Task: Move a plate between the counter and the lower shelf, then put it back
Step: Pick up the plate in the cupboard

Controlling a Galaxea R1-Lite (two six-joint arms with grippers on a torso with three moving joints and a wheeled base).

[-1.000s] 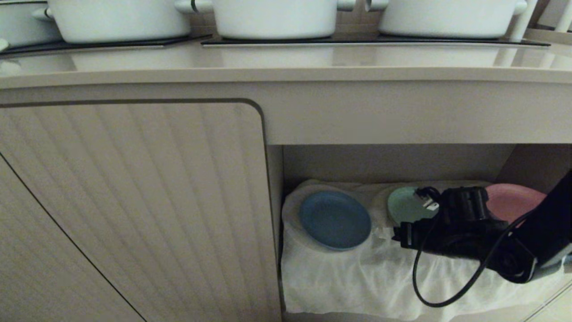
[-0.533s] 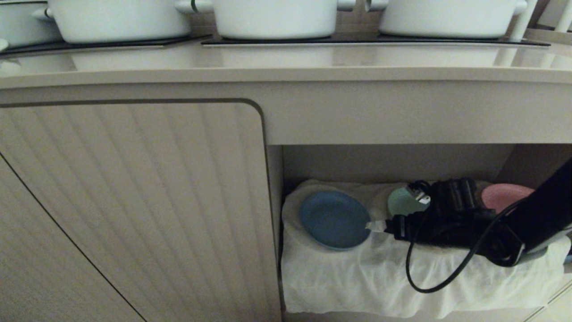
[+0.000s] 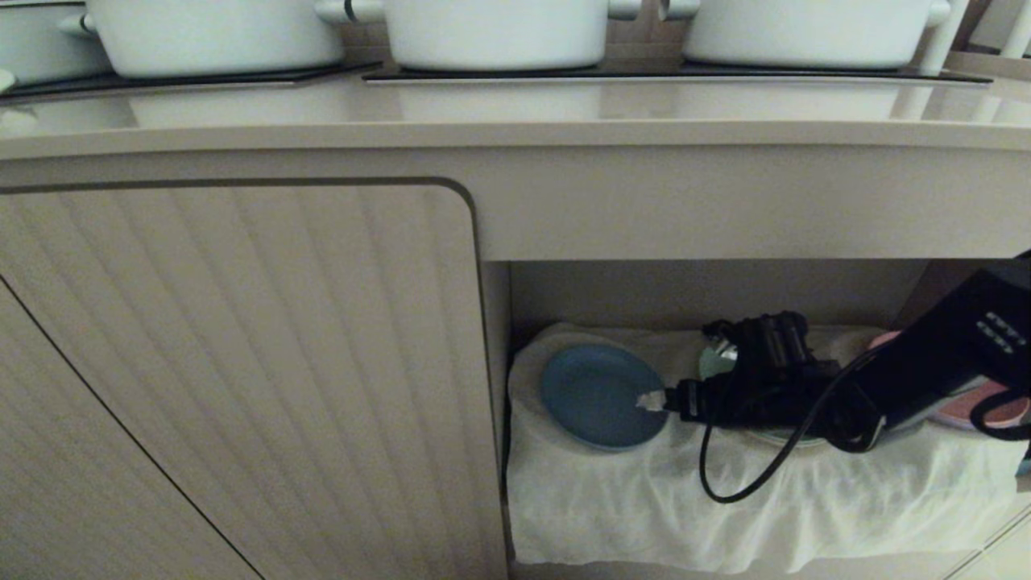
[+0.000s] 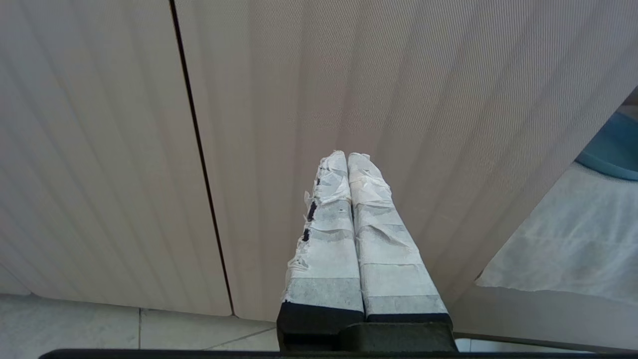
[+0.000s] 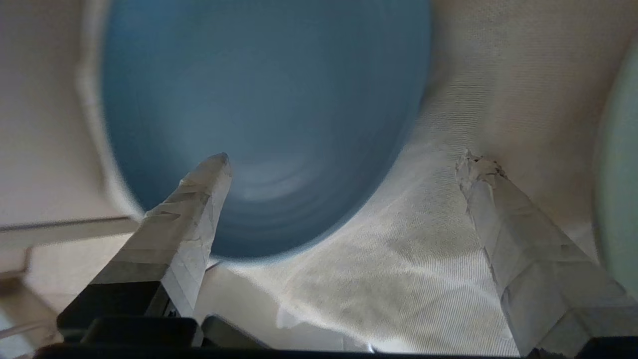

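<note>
Right claw (image 3: 651, 399), fingers spread wide, has advanced leftward along the lower shelf (image 3: 725, 515) to the light-blue plate (image 3: 600, 395), which lies unmoved on the white cloth (image 3: 612, 499). Left claw (image 4: 349, 159) closed beside the ribbed cabinet door (image 4: 398, 75).

3 white pots (image 3: 491, 32) up top on black cooktop panels (image 3: 668, 75); ribbed cabinet door (image 3: 242, 362) left; green plate (image 3: 717, 360), pink plate (image 3: 987, 407) mostly hidden.

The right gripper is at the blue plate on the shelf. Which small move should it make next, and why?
Probably ease a little further until the rim sits between its fingers, then close. The right gripper is open; one finger is over the plate, the other over the white cloth, so nothing is gripped.
</note>
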